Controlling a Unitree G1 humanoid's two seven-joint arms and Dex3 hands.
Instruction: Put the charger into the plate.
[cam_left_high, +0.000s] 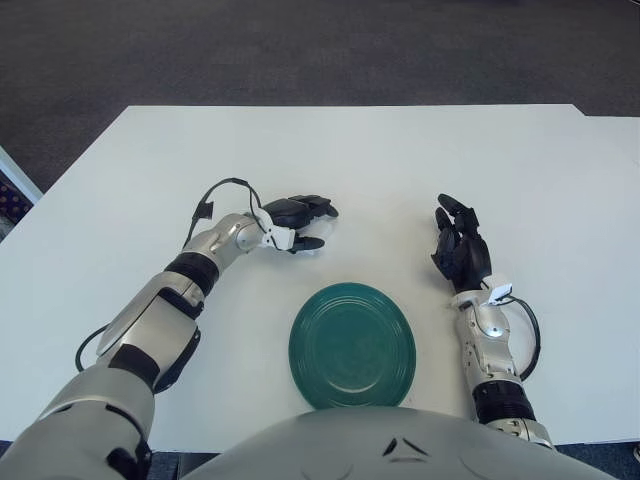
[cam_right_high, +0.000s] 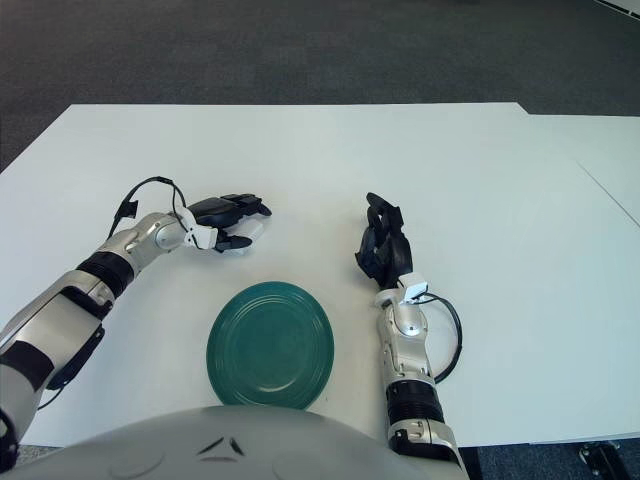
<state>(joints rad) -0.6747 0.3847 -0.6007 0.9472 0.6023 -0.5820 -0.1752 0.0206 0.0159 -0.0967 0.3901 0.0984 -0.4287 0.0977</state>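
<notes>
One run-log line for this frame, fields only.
left hand: beyond plate, fingers around small white object, likely charger | right hand: idle, right of plate | plate: empty | table: white

White table (cam_left_high: 350, 160): matte top, fills most of both views, far edge running straight across, left edge slanting in view. A second white surface (cam_left_high: 615, 150) adjoins its right side along a thin seam. Dark grey carpet floor (cam_left_high: 300, 50): lies beyond the far edge, speckled, uniform.
</notes>
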